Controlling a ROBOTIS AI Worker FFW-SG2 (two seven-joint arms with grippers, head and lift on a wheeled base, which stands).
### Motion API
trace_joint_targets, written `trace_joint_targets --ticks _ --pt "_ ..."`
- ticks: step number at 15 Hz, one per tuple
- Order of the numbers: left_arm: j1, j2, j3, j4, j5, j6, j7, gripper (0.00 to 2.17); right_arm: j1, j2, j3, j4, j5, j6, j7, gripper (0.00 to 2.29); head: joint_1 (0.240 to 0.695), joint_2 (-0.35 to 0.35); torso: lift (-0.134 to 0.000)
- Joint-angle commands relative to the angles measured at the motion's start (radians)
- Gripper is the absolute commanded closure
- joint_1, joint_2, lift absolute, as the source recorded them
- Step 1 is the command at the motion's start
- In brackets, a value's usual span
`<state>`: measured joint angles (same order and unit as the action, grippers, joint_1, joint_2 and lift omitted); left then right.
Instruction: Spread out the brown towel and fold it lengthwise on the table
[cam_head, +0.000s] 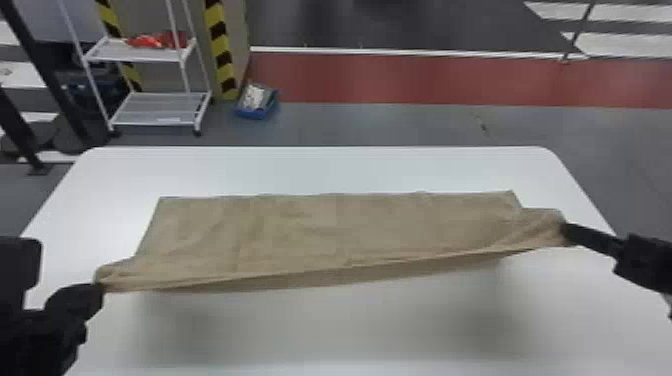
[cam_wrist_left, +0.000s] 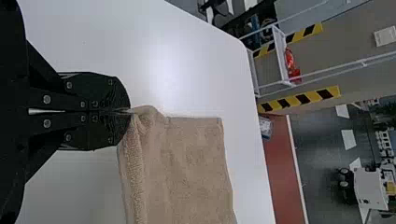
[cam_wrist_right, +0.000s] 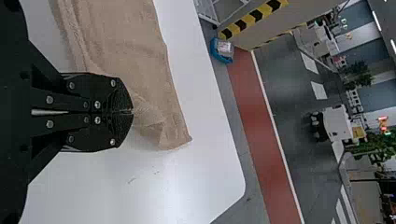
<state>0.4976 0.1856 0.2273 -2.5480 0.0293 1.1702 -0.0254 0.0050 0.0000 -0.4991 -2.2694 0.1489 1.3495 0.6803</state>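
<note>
Brown terry-cloth towel (cam_head: 325, 225) lies across the white round-cornered desk (cam_head: 320, 170), near corners clenched in the black flat-fingered left end effector (cam_wrist_left: 128, 111) and matching right end effector (cam_wrist_right: 131, 111) over the desk's left and right sides, presumably to tension the raised edge for folding.

Head view: from above and behind the jaws of the left gripper (cam_head: 98, 289) and right gripper (cam_head: 565, 233), facing forward and down, farthest off; wrist views: close behind each pair of jaws, facing out past the tips; common to all three: towel (cam_head: 325, 227) between the jaws, table (cam_head: 350, 170), red floor strip (cam_head: 425, 79) beyond
</note>
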Motion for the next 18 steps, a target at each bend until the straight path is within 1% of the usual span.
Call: trace_joint_targets --ticks 1,2,5,7,8,9,11,12,13,14,15,16,17,18 --pt "-0.073 0.0 -0.011 0.04 -0.012 0.035 -0.002 1.39 -0.057 0.001 0.034 0.065 0.04 0.009 -0.008 1.51 0.695 -0.016 -0.124" --pt "-0.105 0.002 -0.02 0.061 -0.019 0.035 -0.002 1.39 -0.083 0.001 0.044 0.097 0.055 0.024 -0.024 1.5 0.695 -0.012 -0.124" --pt "-0.195 0.002 -0.049 0.126 -0.066 0.053 -0.002 1.39 -0.158 0.001 0.033 0.171 0.067 0.095 -0.038 1.5 0.695 -0.005 -0.124" --pt "-0.264 0.002 -0.066 0.178 -0.069 0.062 -0.002 1.39 -0.2 0.001 0.034 0.215 0.08 0.119 -0.053 1.49 0.695 -0.002 -0.124" --pt "-0.275 0.002 -0.083 0.189 -0.078 0.084 -0.004 1.39 -0.198 0.001 0.04 0.215 0.081 0.144 -0.053 1.41 0.695 -0.002 -0.124" --pt "-0.275 -0.001 -0.094 0.189 -0.089 0.084 -0.002 1.39 -0.178 0.001 0.04 0.206 0.083 0.15 -0.053 1.41 0.695 -0.002 -0.124" --pt "-0.266 -0.003 -0.101 0.19 -0.089 0.081 -0.002 1.39 -0.128 0.001 0.03 0.176 0.081 0.135 -0.067 1.4 0.695 -0.003 -0.124" --pt "-0.261 -0.003 -0.103 0.19 -0.089 0.081 -0.002 1.39 -0.114 0.001 0.021 0.176 0.078 0.129 -0.074 1.2 0.695 -0.008 -0.124" --pt "-0.257 -0.003 -0.103 0.189 -0.089 0.081 -0.002 1.39 -0.103 0.001 0.014 0.179 0.075 0.089 -0.07 0.8 0.695 -0.014 -0.124" --pt "-0.254 -0.003 -0.103 0.187 -0.088 0.081 -0.002 1.39 -0.08 0.001 0.011 0.192 0.075 -0.019 -0.053 0.37 0.695 -0.022 -0.124" --pt "-0.252 -0.005 -0.109 0.184 -0.089 0.081 -0.002 1.39 -0.043 0.001 0.011 0.203 0.081 -0.184 -0.031 0.03 0.695 -0.029 -0.124" --pt "-0.249 -0.005 -0.115 0.181 -0.094 0.081 0.001 1.39 0.001 -0.006 0.004 0.208 0.087 -0.359 0.018 0.01 0.695 -0.039 -0.124" --pt "-0.248 -0.006 -0.117 0.181 -0.095 0.081 0.001 1.39 0.029 -0.008 -0.016 0.209 0.089 -0.488 0.071 0.01 0.695 -0.047 -0.124" --pt "-0.244 -0.008 -0.121 0.181 -0.095 0.081 0.002 1.39 0.061 -0.008 -0.039 0.208 0.087 -0.602 0.125 0.08 0.695 -0.051 -0.124"
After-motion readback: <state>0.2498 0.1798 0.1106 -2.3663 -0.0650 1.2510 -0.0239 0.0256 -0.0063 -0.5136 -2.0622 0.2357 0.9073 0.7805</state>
